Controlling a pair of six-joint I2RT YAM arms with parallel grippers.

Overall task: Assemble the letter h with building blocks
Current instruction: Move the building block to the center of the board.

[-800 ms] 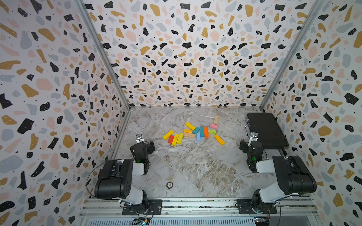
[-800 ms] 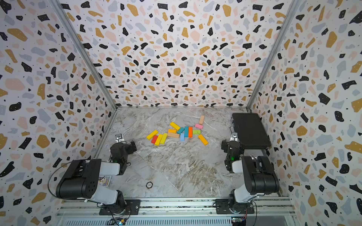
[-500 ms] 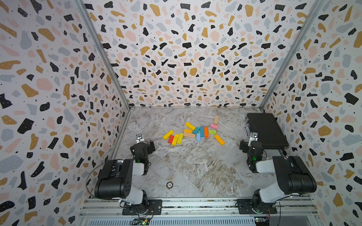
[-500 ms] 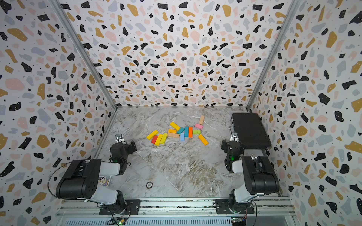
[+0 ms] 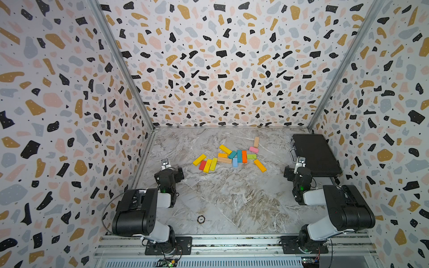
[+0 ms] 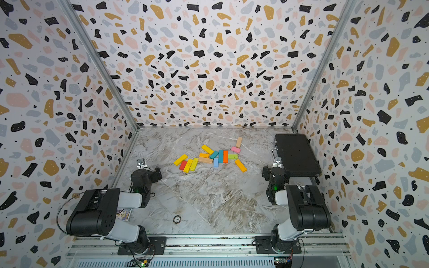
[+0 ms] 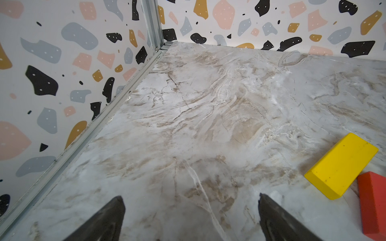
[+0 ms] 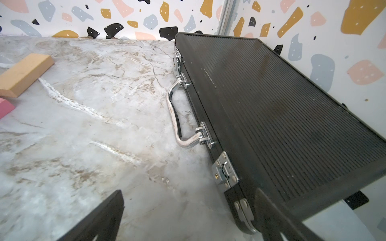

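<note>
The building blocks (image 5: 229, 157) lie scattered flat in the middle of the marble table, seen in both top views (image 6: 211, 159): yellow, orange, red, blue, teal, pink, green and plain wood. My left gripper (image 5: 173, 172) rests low near the left wall, short of the blocks. In the left wrist view it (image 7: 190, 198) is open over bare marble, with a yellow block (image 7: 342, 164) and a red block (image 7: 373, 202) off to one side. My right gripper (image 8: 189, 192) is open and empty beside the black case's near corner; a wood block (image 8: 25, 73) and a pink block (image 8: 5, 107) lie farther off.
A shut black case (image 5: 315, 153) with a chrome handle (image 8: 177, 116) lies along the right wall. A small round disc (image 5: 201, 219) sits near the front edge. A printed card (image 6: 124, 214) lies under the left arm. Patterned walls enclose three sides.
</note>
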